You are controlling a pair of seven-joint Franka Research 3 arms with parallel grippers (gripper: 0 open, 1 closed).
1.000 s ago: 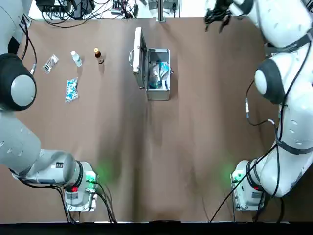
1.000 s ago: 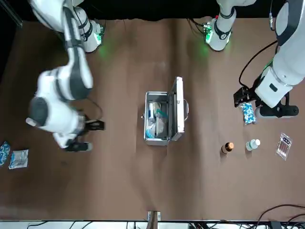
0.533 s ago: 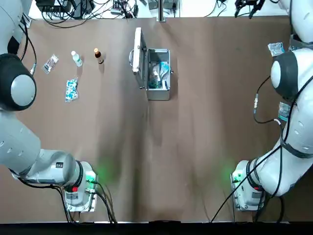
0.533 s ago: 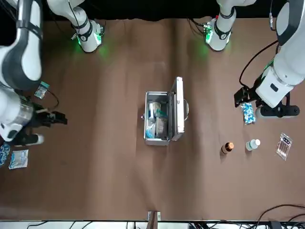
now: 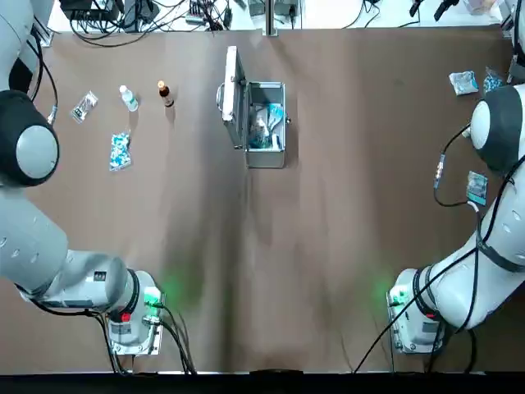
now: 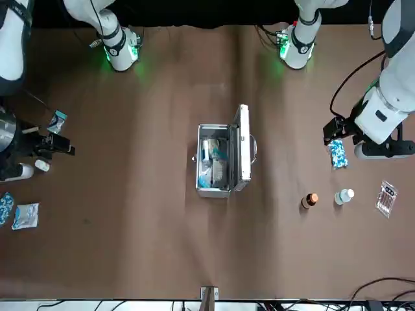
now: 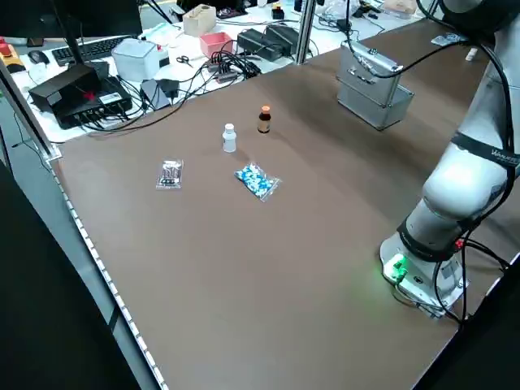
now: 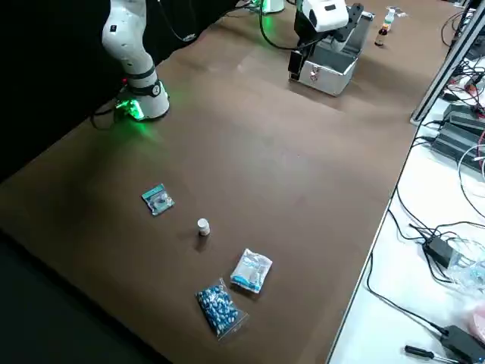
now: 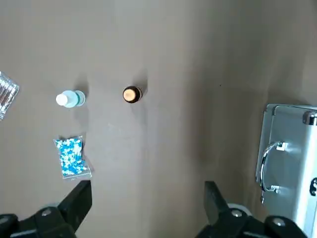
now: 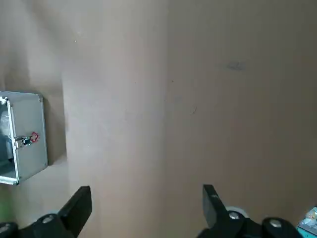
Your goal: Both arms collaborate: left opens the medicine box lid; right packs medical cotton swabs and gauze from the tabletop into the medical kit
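Note:
The medical kit (image 5: 264,158) stands at the far middle of the table, its medicine box lid (image 5: 232,97) upright on the robot's left side. Inside lie a bright-blue packet, the medical cotton swabs (image 5: 275,112), and a soft white packet, the gauze (image 6: 218,172). My right gripper (image 6: 65,150) hangs open and empty far to the right of the kit (image 10: 30,144). Its wrist view shows the fingers (image 10: 79,203) wide apart over bare table. My left gripper (image 9: 147,198) is open and empty, high between the lid (image 9: 292,158) and the bottles.
Left of the kit stand a brown bottle (image 5: 166,93), a clear bottle (image 5: 128,98), a blue-speckled packet (image 5: 120,151) and a small clear packet (image 5: 84,106). At the far right lie a white-blue packet (image 8: 250,271), a speckled packet (image 8: 220,307), a white bottle (image 8: 203,226) and a teal packet (image 8: 158,199).
The right arm has swung away from the kit's side toward the robot's right edge of the table, gripper empty. The left arm, kit and lid have hardly moved.

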